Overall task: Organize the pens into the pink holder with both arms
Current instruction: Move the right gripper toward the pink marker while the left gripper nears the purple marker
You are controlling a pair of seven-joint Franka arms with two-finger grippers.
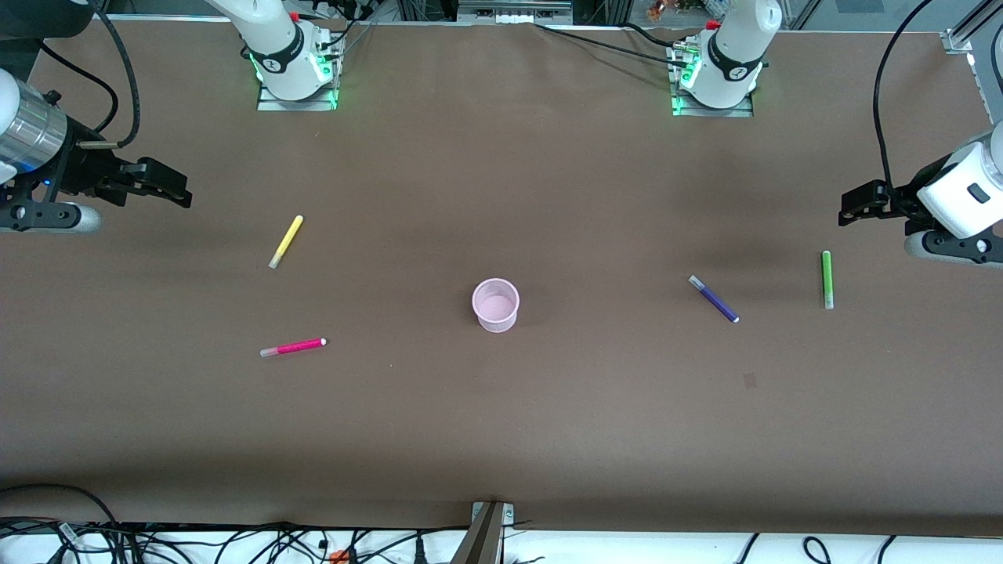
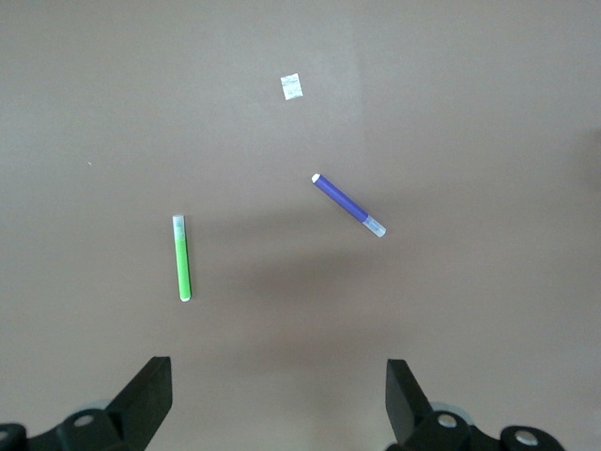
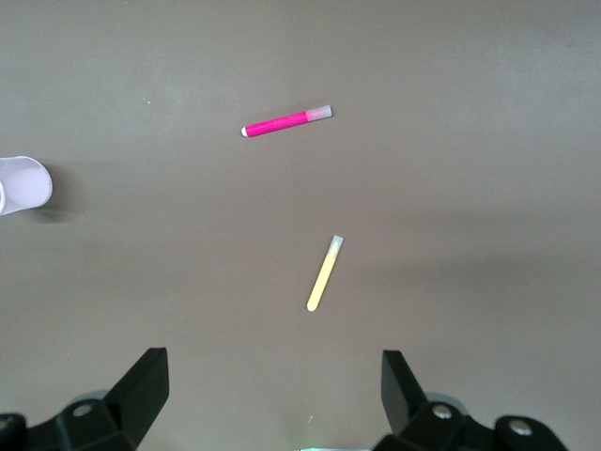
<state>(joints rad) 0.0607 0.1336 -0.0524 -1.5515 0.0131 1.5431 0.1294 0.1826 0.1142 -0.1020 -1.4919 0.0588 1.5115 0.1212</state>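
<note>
The pink holder [image 1: 495, 305] stands upright and empty at the table's middle. The yellow pen [image 1: 286, 241] and the magenta pen [image 1: 293, 347] lie toward the right arm's end, the magenta one nearer the front camera. The purple pen [image 1: 714, 298] and the green pen [image 1: 827, 279] lie toward the left arm's end. My right gripper [image 1: 182, 196] hangs open and empty over bare table at its end; its wrist view shows the gripper [image 3: 274, 395], the yellow pen [image 3: 324, 273], the magenta pen [image 3: 286, 121] and the holder [image 3: 23, 184]. My left gripper [image 1: 846, 213] hangs open and empty over bare table beside the green pen; its wrist view shows the gripper [image 2: 279, 399], the green pen [image 2: 182, 257] and the purple pen [image 2: 347, 205].
The table is covered in brown paper [image 1: 501, 439]. A small square mark [image 1: 750, 381] lies on it nearer the front camera than the purple pen, and shows pale in the left wrist view [image 2: 292, 86]. Cables run along the table's front edge [image 1: 235, 540].
</note>
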